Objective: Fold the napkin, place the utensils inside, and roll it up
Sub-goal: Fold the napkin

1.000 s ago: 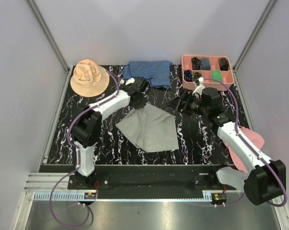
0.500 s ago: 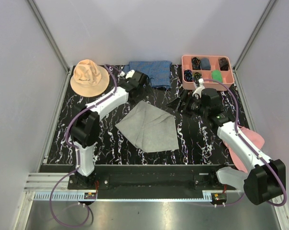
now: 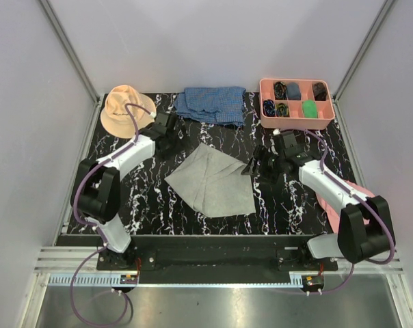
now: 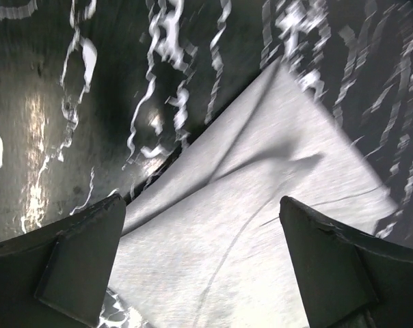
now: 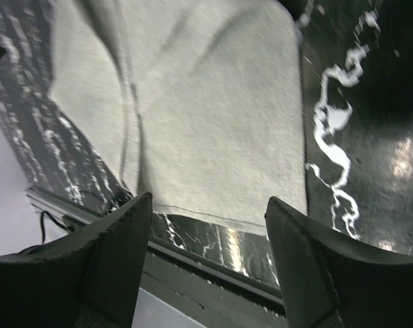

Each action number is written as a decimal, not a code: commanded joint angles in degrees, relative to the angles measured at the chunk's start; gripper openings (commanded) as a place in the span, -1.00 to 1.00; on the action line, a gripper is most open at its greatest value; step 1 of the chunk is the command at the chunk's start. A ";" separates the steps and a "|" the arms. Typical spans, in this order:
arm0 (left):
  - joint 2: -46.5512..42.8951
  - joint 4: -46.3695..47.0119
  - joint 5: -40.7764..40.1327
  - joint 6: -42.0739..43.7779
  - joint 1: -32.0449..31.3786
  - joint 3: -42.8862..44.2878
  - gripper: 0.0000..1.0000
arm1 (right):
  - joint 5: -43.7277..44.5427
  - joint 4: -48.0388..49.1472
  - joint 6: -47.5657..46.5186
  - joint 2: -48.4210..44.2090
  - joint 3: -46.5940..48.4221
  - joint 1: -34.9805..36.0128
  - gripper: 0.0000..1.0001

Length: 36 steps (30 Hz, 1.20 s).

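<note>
Lying flat near the middle of the desk [image 3: 145, 198], the napkin [image 3: 213, 181] looks folded over once, with one point aimed at the far edge. Both grippers are off it. Your left gripper [image 3: 169, 130] hangs wide open, holding nothing, just past the napkin's far point on the left side. Your right gripper [image 3: 256, 162] is also wide open and holds nothing, just beside the napkin's right corner.

I think the fold is the step in hand. To do it well, look at the edges first. The right wrist view shows a soft ridge running across the cloth, so smooth it down before you add anything. Keep your fingers low and let them slide, so the top layer does not lift.

I cannot see the utensils in any view, so find them before you reach.

The pink tray [image 3: 295, 80] sits in the far right corner of the desk. Its little boxes hold small dark things [image 3: 292, 89] and one green thing [image 3: 309, 108]. Leave those alone. A blue checked cloth [image 3: 213, 104] lies at the far edge, and a tan hat [image 3: 126, 109] sits in the far left corner.
</note>
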 commanded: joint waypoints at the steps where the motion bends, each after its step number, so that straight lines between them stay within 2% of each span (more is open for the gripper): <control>1: -3.62 4.28 7.95 3.03 2.07 -3.78 0.97 | -0.28 -7.92 -0.92 1.94 -0.41 -0.39 0.44; 10: -1.86 0.94 3.91 4.88 3.30 -7.20 0.97 | -1.08 -11.26 -0.13 2.38 -3.58 -0.31 0.32; 18: 2.70 -0.90 7.42 5.15 4.18 -7.47 0.86 | -0.73 -11.35 -0.39 3.87 -4.11 -0.31 0.32; 24: 2.36 -1.17 11.63 5.14 4.35 -8.87 0.71 | -0.29 -11.09 -0.21 4.58 -4.29 0.05 0.32; 29: 3.15 -1.61 15.60 6.37 4.35 -10.19 0.66 | -0.20 -11.09 -0.12 3.78 -2.01 0.13 0.32; 32: 2.36 -1.61 16.48 6.38 4.27 -11.51 0.52 | -0.11 -11.00 -0.39 4.83 -0.60 0.13 0.32; 35: 1.05 -1.61 17.09 6.03 4.18 -12.65 0.30 | -0.46 -10.74 -0.83 5.80 0.28 0.13 0.32; 36: 0.60 -1.61 16.92 5.85 4.18 -13.09 0.13 | -0.38 -10.82 -1.09 5.89 0.46 0.05 0.32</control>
